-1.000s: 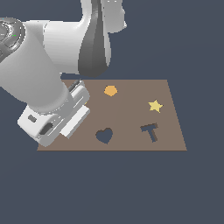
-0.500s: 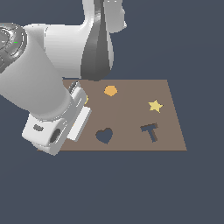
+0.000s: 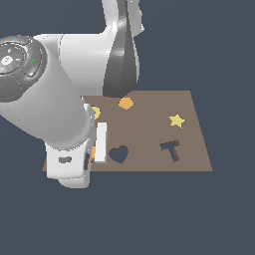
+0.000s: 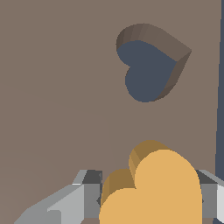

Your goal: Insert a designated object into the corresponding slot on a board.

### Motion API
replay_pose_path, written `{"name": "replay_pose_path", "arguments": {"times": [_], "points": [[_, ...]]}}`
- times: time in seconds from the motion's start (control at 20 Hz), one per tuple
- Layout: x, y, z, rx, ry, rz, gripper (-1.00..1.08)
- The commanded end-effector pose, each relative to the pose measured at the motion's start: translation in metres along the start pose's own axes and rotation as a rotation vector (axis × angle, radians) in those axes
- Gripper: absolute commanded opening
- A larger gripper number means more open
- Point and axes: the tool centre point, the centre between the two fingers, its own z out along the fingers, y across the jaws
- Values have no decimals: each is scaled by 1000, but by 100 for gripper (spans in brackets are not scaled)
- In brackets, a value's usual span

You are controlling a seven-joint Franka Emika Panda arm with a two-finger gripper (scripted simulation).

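- The pincer grips the orange heart between its jaws.
- The heart slot on the board sits empty nearby; insertion remains.

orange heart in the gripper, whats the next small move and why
Probably carry the orange heart sideways until it sits over the heart-shaped slot, then lower it. In the wrist view the gripper has a finger on each side of the heart, and the slot lies apart from it on the board, empty. Their outlines seem turned differently, so some wrist rotation may be needed first.
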Motion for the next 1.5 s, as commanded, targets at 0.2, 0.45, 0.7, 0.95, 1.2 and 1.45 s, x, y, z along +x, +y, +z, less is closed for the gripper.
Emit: {"name": "replay_pose_path", "arguments": {"times": [0.2,0.45,0.7,0.95,1.2,1.45], "points": [[23,11,-2,-1,0,-296,-100],[42,15,-3,-1,-1,-516,-100],[58,14,-3,-1,-1,-697,-100],[70,12,-4,-1,-1,-838,-100],[78,8,-4,-1,-1,-936,-100],[83,6,-5,-1,-1,-992,-100]]}}
